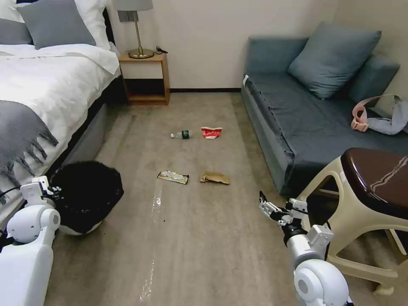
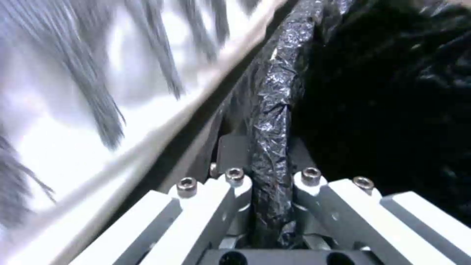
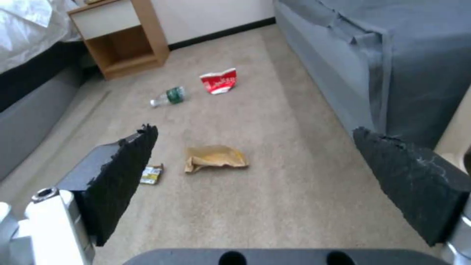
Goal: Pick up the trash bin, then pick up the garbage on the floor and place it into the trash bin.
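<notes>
The trash bin, lined with a crinkly black bag over a white base, stands tilted by the bed at the left. My left gripper is shut on its left rim; in the left wrist view the bagged rim runs between the jaws of the left gripper. The garbage lies on the carpet: a clear bottle, a red-white cup, a flat wrapper and a brown paper bag. My right gripper hangs open above the floor, short of the paper bag.
A bed with a fringed grey throw runs along the left, with a wooden nightstand behind it. A blue sofa lines the right. A cream stool with a brown top stands close beside my right arm. Open carpet lies between them.
</notes>
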### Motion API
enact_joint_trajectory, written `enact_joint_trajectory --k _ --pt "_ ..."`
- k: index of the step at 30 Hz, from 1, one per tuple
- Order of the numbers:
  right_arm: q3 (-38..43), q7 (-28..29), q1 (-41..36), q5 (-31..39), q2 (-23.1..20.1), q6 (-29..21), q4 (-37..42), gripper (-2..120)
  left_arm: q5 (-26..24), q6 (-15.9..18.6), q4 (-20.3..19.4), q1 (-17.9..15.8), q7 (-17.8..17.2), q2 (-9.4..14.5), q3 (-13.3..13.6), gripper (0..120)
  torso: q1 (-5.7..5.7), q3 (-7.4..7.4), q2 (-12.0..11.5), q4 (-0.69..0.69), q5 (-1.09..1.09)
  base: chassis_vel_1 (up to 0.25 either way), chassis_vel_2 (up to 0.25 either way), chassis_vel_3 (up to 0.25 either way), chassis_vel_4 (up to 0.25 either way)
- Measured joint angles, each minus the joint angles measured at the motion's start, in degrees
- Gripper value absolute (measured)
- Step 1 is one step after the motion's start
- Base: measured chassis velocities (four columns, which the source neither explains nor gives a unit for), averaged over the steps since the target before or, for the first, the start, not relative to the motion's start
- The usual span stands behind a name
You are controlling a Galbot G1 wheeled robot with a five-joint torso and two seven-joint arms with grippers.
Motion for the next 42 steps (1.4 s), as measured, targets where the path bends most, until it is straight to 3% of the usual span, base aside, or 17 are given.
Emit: enact_joint_trajectory --k 6,24,42 --pt "-0.1 -2.1 0.1 -0.1 -0.4 0.5 -1.2 100 3.8 -0.5 -3.2 0.4 0.0 -0.5 -0.2 4 0.00 0.00 0.0 -0.01 0.00 0.000 0.000 0.000 0.000" --pt "-0.6 -3.9 2.2 1.1 -1.2 1.3 -4.6 100 5.0 -1.5 -3.2 0.1 0.8 -0.3 -0.5 4 0.00 0.00 0.0 0.00 0.00 -0.003 0.003 0.003 -0.003" --pt "-0.9 -4.1 3.3 1.1 -0.9 1.5 -6.8 100 4.9 -2.6 -2.7 -0.4 0.7 -0.3 -1.2 4 0.00 0.00 0.0 0.00 0.00 -0.123 0.117 0.123 -0.124"
